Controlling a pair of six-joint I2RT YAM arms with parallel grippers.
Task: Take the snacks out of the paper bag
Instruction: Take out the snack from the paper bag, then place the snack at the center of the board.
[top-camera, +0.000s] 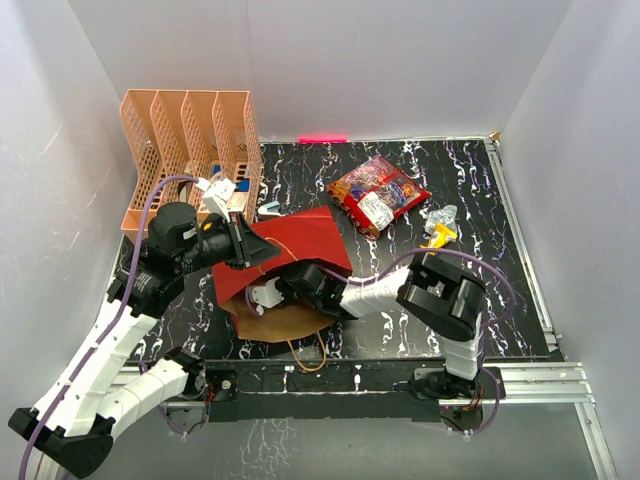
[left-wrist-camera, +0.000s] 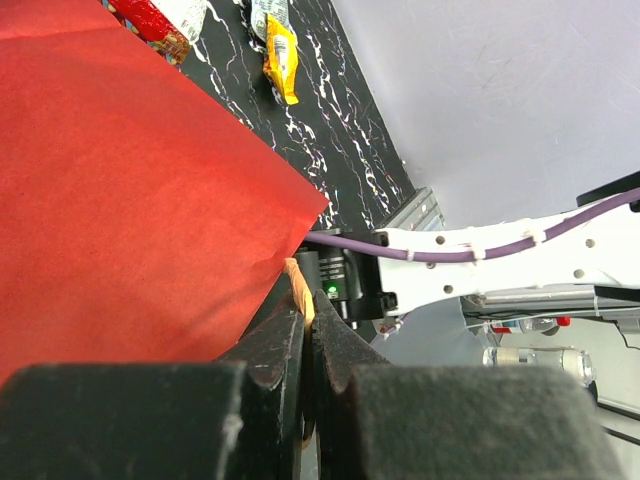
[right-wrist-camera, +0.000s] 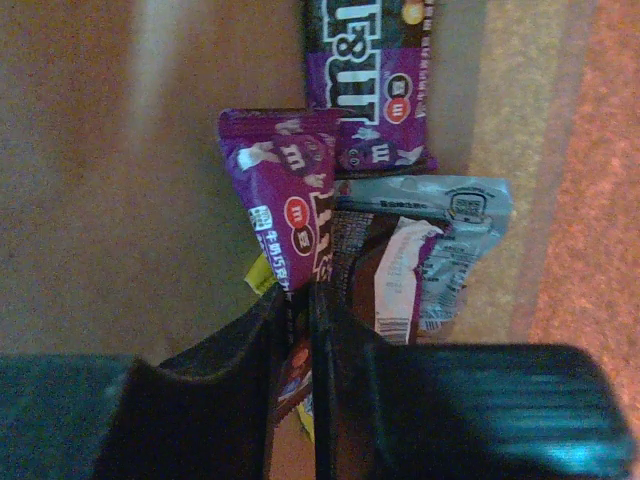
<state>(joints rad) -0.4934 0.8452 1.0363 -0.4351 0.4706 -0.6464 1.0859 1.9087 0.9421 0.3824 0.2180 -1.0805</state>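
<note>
The red paper bag (top-camera: 305, 245) lies on its side mid-table, its brown inside (top-camera: 285, 322) facing the near edge. My left gripper (top-camera: 243, 243) is shut on its tan handle (left-wrist-camera: 299, 288) beside the red bag wall (left-wrist-camera: 130, 200). My right gripper (right-wrist-camera: 300, 295) is deep inside the bag, closing on the lower end of a purple packet (right-wrist-camera: 288, 195). Another purple packet (right-wrist-camera: 372, 85), a silver one (right-wrist-camera: 455, 235) and a brown one (right-wrist-camera: 358, 262) lie just beyond. The red candy bag (top-camera: 378, 193), a yellow packet (top-camera: 437, 236) and a silver packet (top-camera: 441, 214) lie outside on the table.
A peach file rack (top-camera: 190, 150) stands at the back left, close behind my left arm. A pink stick (top-camera: 322, 139) lies against the back wall. The right arm (top-camera: 375, 292) stretches leftward into the bag mouth. A loose handle loop (top-camera: 308, 358) hangs at the near edge.
</note>
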